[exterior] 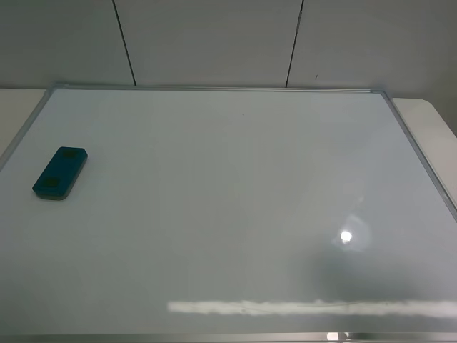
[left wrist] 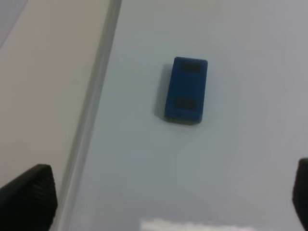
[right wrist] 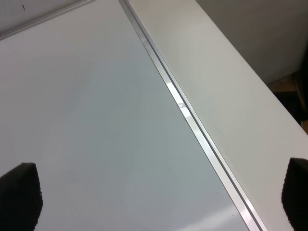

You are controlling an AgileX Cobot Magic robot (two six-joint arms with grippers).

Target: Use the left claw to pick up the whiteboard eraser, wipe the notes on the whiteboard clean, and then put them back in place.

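One eraser (exterior: 60, 172) was left near the whiteboard's (exterior: 228, 214) left edge; both tools (left wrist: 168, 202) (right wrist: 159, 202) were spread, empty. Re-smudging could be caused by a careless pass.

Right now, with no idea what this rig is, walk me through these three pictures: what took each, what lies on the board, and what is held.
This is a two-armed robot; each arm ends in two fingers. One picture comes from a camera mounted high, looking down on a whiteboard. The other two come from cameras on the arms' wrists.

The high view shows no arm, only a teal whiteboard eraser lying flat near the board's left edge. I see no writing, only light glare.

The left wrist view looks down on that eraser, with dark fingers spread wide at the picture's corners, holding nothing. The right wrist view shows the board's silver frame and the pale table, its fingers also apart and empty.
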